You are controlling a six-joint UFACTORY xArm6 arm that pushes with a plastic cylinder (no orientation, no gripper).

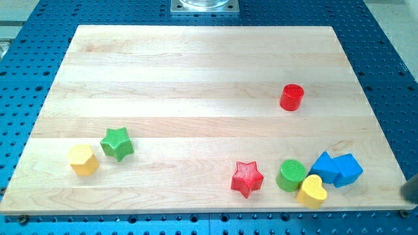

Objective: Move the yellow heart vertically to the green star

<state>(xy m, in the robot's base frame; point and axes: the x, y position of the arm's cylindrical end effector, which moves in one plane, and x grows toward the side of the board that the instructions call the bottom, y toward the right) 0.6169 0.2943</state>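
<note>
Yellow heart (pixel 312 191) located at lower right of frame, near bottom edge of wooden board (pixel 196 72), touching green cylinder (pixel 291 175) on its upper left and just beside blue blocks (pixel 337 169) on its upper right. Green star (pixel 117 143) located at lower left, well apart, slightly higher in frame, next to yellow hexagon (pixel 83 160). Dark blurred shape at right edge, lower right, possibly the gripper; my tip not clearly shown, position relative to heart undeterminable. Fingers fitted; open or closed state not clearly shown. Judged requirement: approach heart from below, push upward toward star's row.
</note>
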